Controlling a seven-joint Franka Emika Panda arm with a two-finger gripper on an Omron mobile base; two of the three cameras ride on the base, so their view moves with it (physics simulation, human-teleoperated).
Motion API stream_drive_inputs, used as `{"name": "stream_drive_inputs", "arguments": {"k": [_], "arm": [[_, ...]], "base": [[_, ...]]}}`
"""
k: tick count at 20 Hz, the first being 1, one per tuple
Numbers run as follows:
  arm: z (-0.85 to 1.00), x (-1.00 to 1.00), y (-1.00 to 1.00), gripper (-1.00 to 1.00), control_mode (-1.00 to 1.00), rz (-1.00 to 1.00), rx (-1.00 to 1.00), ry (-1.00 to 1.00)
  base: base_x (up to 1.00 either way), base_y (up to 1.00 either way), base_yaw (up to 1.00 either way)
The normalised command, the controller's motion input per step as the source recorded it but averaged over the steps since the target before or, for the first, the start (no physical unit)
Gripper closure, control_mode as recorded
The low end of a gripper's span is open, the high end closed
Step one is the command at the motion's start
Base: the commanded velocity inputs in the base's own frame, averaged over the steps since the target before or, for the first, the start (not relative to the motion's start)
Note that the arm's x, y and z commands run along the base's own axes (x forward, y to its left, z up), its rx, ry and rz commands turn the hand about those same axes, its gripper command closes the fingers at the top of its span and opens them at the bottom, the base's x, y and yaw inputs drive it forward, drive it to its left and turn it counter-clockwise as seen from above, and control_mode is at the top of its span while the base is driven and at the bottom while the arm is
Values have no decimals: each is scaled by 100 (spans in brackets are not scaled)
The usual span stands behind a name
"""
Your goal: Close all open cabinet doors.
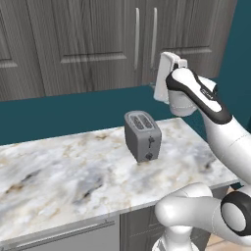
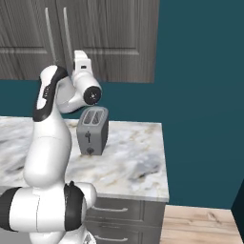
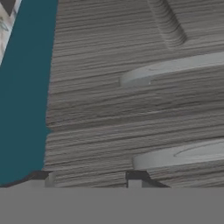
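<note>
- Jaws of the gripper [image 3: 91,177] a little apart, nothing between them; two small dark fingertips [image 3: 136,176] right up close to grey wood.
- Pointed at the two cabinet doors [image 3: 109,100], near the bottom ends of the two silver handles [image 3: 175,68]; a thin line between the doors, where the two edges meet.
- In the left base view, white hand [image 1: 164,73] up high by the bottom edge of the right-hand door [image 1: 196,29], just under its handle [image 1: 154,32]. Touching or not, cannot tell.
- Both doors flat and even with each other there, no gap and no edge sticking out. Same from the other side: right door [image 2: 114,38] flat in line with its neighbour.
- One more door [image 1: 14,49] far to the left, flat too.
- A guess: job nearly done or all done here, no door seen hanging open. Other cupboards out of sight may need a look.
- Below, a marble counter [image 1: 59,171], white with grey and brown swirls.
- On it, a grey toaster [image 1: 142,135] with two slots, near the right end, well under the hand.
- Behind the counter, a dark teal wall [image 1: 59,112].
- Under the counter, grey drawer fronts [image 2: 119,214] with sideways handles.
- Light wood floor [image 2: 200,224] at the bottom right.
</note>
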Motion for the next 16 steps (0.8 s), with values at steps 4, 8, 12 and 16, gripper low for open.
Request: {"name": "stream_drive_inputs", "arguments": {"k": [4, 8, 12, 16], "arm": [[0, 57, 23, -100, -100, 5, -7, 0], [0, 48, 4, -100, -100, 0, -9, 0], [0, 28, -3, -100, -100, -2, -9, 0], [0, 6, -15, -100, -100, -9, -9, -3]], "base": [[0, 0, 0], [0, 0, 0], [0, 0, 0], [0, 0, 0]]}}
